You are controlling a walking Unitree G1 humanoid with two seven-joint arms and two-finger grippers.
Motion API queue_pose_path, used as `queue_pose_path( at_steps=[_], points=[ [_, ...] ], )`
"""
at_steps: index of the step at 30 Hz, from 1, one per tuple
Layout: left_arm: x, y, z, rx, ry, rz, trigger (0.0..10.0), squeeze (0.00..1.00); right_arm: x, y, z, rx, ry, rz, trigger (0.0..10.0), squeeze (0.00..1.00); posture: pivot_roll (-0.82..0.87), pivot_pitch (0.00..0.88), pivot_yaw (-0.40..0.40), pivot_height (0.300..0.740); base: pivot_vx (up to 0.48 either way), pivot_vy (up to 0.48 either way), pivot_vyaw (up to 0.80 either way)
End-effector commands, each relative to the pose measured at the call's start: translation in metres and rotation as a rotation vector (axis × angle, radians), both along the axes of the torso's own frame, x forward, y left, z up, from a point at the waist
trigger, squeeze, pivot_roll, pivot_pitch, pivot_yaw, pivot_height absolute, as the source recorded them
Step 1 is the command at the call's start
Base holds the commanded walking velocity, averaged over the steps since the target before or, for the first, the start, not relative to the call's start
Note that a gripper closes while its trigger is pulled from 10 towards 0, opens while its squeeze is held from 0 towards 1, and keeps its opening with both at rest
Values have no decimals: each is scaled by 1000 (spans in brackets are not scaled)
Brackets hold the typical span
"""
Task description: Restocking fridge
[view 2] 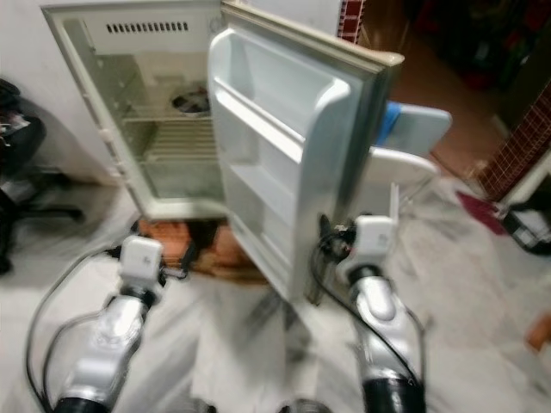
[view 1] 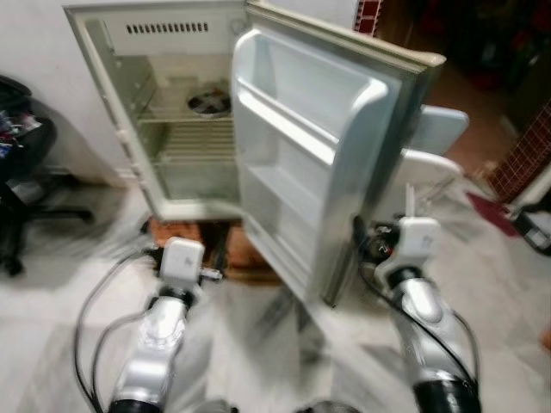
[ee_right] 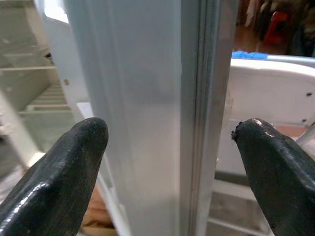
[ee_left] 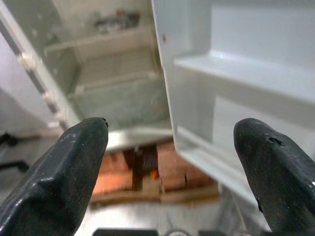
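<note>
Pale tiled floor (view 1: pixel 258 344) stretches under the robot, blurred in places, with a black office chair (view 1: pixel 17 172) off to the far left against a white wall. Ahead of the left gripper (ee_left: pixel 170 147), whose fingers (ee_left: pixel 64 182) stand wide apart on nothing, sits the small fridge (view 1: pixel 172 129) on a reddish-brown stand (view 1: pixel 232 249); its wire shelves carry a round dark item (view 1: pixel 209 104) too blurred to identify. Its door (view 1: pixel 327 155) swings wide open, inner racks bare, between the two arms. The right gripper (ee_right: pixel 170 142) has fingers spread either side of the door's outer edge, not touching. Beyond it, right, stands a white chair (view 1: pixel 430 163).
</note>
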State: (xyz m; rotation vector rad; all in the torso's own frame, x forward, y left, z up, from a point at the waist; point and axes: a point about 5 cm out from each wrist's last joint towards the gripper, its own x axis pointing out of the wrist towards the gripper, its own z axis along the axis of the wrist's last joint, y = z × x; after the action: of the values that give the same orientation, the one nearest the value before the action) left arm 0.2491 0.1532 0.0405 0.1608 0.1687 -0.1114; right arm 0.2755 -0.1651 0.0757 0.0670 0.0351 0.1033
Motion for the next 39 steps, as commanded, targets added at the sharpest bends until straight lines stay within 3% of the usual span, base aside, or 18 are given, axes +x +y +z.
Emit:
queue_pose_path(
  at_steps=[1,16,26,31,37,39],
  points=[
    [3,2,3,10,-15,10,10000,0,6,2,8,-20,-42,22,10000,0,-33,0,45,740,0,-240,800],
    [3,6,2,19,-12,25,10000,0,20,4,17,-34,-75,-8,10000,0,-27,0,45,740,0,-48,800],
    [5,7,1,19,0,37,10000,0,43,-13,26,-43,-59,-205,10000,0,-13,0,42,740,0,0,0],
    [4,7,0,18,1,40,10000,0,50,-12,32,-10,-69,-222,10000,0,-10,0,41,740,0,0,0],
    [5,4,-1,15,7,30,10000,0,75,17,58,103,-137,-132,10000,0,-14,0,44,740,0,0,0],
    [5,3,0,14,5,26,10000,0,77,39,77,210,-208,32,10000,0,-9,0,41,740,0,0,0]
  ],
)
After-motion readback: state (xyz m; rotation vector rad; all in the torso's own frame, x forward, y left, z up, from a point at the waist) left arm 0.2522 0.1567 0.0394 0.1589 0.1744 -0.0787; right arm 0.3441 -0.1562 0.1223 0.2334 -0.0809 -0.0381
